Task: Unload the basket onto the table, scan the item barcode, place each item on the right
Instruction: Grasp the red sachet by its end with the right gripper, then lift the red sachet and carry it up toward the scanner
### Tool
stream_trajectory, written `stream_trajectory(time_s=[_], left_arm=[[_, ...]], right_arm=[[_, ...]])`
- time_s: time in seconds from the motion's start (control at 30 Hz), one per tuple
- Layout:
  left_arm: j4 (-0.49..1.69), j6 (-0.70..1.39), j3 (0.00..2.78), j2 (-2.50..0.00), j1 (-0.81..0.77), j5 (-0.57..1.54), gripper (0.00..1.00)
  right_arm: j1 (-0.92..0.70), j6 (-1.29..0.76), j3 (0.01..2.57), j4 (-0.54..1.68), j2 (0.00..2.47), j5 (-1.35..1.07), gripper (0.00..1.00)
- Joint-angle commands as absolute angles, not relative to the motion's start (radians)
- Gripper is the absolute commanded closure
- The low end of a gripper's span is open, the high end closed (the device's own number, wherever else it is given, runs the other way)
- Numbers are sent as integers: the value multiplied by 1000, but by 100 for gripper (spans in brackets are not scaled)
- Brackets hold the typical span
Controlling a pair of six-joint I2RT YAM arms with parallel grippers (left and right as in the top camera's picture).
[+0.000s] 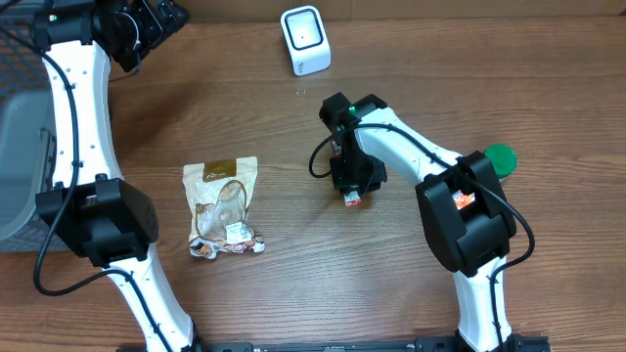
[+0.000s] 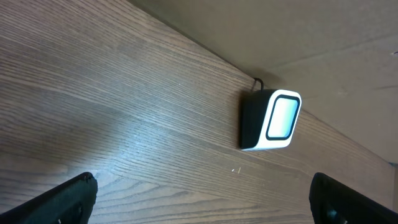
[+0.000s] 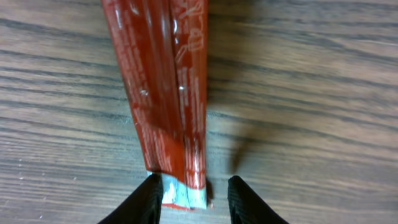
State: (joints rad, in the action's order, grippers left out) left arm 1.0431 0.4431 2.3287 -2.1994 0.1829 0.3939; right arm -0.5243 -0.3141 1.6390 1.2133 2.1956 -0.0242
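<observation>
The item, a narrow red packet (image 3: 165, 81) with a pale blue end, lies flat on the wooden table. My right gripper (image 3: 194, 199) is down over that end, jaws partly closed around it. The left finger (image 3: 146, 202) touches the packet and the right finger (image 3: 249, 202) stands a small gap away. From overhead only the packet's two ends show, one on each side of the right gripper (image 1: 354, 181). The white barcode scanner (image 1: 305, 39) stands at the table's far edge. My left gripper (image 2: 202, 199) is wide open and empty at the far left, facing the scanner (image 2: 273, 119).
A clear snack bag (image 1: 224, 207) with a gold label lies left of centre. A green round object (image 1: 500, 158) sits at the right, behind the right arm. A grey bin (image 1: 20, 166) stands off the table's left edge.
</observation>
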Motion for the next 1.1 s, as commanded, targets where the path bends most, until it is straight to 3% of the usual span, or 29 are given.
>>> stream_trajectory(time_s=[0.0, 0.27, 0.47, 0.6, 0.63, 0.67, 0.7, 0.73, 0.77, 1.07], left_arm=[[1043, 450, 2325, -2192, 176, 408, 0], [1043, 450, 2325, -2192, 176, 408, 0], [1043, 450, 2325, -2192, 176, 408, 0], [1043, 450, 2325, -2192, 176, 408, 0], [1043, 450, 2325, -2192, 176, 408, 0], [1043, 450, 2325, -2192, 176, 408, 0], [1043, 450, 2325, -2192, 176, 408, 0], [1043, 450, 2325, -2192, 176, 408, 0], [1043, 450, 2325, -2192, 176, 408, 0], [1043, 450, 2325, -2192, 176, 408, 0]], right_arm=[[-529, -318, 1599, 1189, 2204, -28, 67], [-529, -317, 1530, 1131, 2204, -28, 73], [-529, -317, 1530, 1131, 2204, -59, 92], [-529, -317, 1530, 1124, 2204, -105, 90], [-529, -317, 1530, 1121, 2204, -107, 82], [-529, -317, 1530, 1118, 2204, -108, 81], [-529, -316, 1530, 1113, 2204, -107, 82], [-529, -316, 1530, 1109, 2204, -107, 92], [-529, -316, 1530, 1105, 2204, -107, 96], [-490, -317, 1624, 1175, 2199, -107, 96]])
